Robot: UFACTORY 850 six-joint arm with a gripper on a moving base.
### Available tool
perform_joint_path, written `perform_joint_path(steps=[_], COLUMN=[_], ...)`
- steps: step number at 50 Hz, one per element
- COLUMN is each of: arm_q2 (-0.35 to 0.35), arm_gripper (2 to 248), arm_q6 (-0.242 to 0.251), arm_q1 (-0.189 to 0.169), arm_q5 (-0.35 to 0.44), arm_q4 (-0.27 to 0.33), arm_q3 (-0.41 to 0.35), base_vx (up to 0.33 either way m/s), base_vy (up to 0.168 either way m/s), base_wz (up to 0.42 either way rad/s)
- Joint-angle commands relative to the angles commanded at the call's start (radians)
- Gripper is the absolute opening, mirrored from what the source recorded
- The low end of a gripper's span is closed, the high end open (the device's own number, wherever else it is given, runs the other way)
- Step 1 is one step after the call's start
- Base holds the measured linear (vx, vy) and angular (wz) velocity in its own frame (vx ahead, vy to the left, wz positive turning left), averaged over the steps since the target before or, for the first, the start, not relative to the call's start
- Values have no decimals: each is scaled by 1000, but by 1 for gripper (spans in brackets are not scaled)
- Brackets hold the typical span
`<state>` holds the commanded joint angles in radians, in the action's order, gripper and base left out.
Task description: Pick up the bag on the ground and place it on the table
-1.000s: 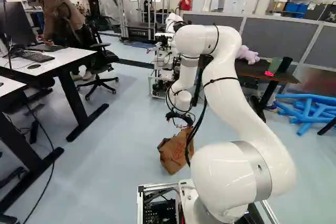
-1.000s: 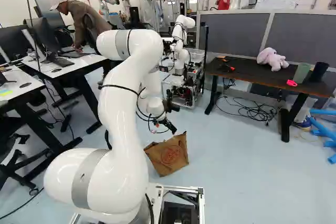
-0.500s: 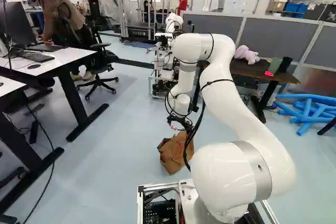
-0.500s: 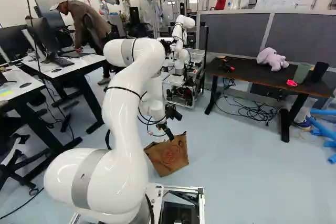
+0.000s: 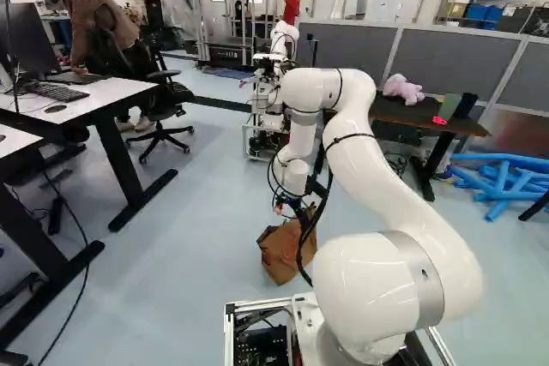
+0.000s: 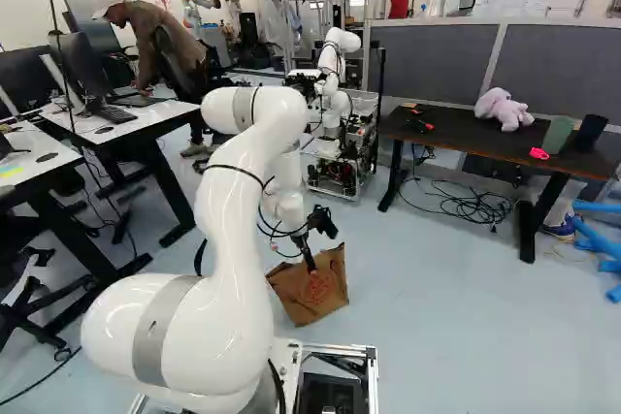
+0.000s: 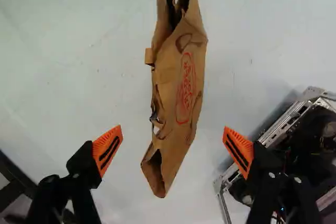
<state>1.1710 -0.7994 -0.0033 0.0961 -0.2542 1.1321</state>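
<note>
On the pale blue floor [image 6: 437, 336], the brown paper bag with red print [image 6: 315, 293] is sitting below the black jaws.
Jaws are standing wide apart, bag showing between the orange pads [image 7: 107, 150] and ahead of them; white jointed arm [image 6: 228, 210] is reaching down; dark wooden bench [image 6: 451, 140] is standing right in the right base view, carrying a pale pink plush toy [image 6: 503, 110].

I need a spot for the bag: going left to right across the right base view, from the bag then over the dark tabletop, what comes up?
Brown paper bag, small dark item, pink plush toy, green cup, black cup.
</note>
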Motion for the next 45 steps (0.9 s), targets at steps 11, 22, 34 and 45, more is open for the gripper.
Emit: perform_joint_path(steps=[11,22,34,45], arm_q2=[44,87,139,187], arm_gripper=[247,247,247,247], arm_q6=[-10,-11,-11,-11], arm_q1=[0,-1,-10,-16], arm_q5=[-31,-59,-89,-100], arm_q4=[-15,-26,-38,-47], arm_q3=[35,75,135,200], base_vx=[0,0,0,0], base_vy=[0,0,0,0], base_wz=[0,0,0,0])
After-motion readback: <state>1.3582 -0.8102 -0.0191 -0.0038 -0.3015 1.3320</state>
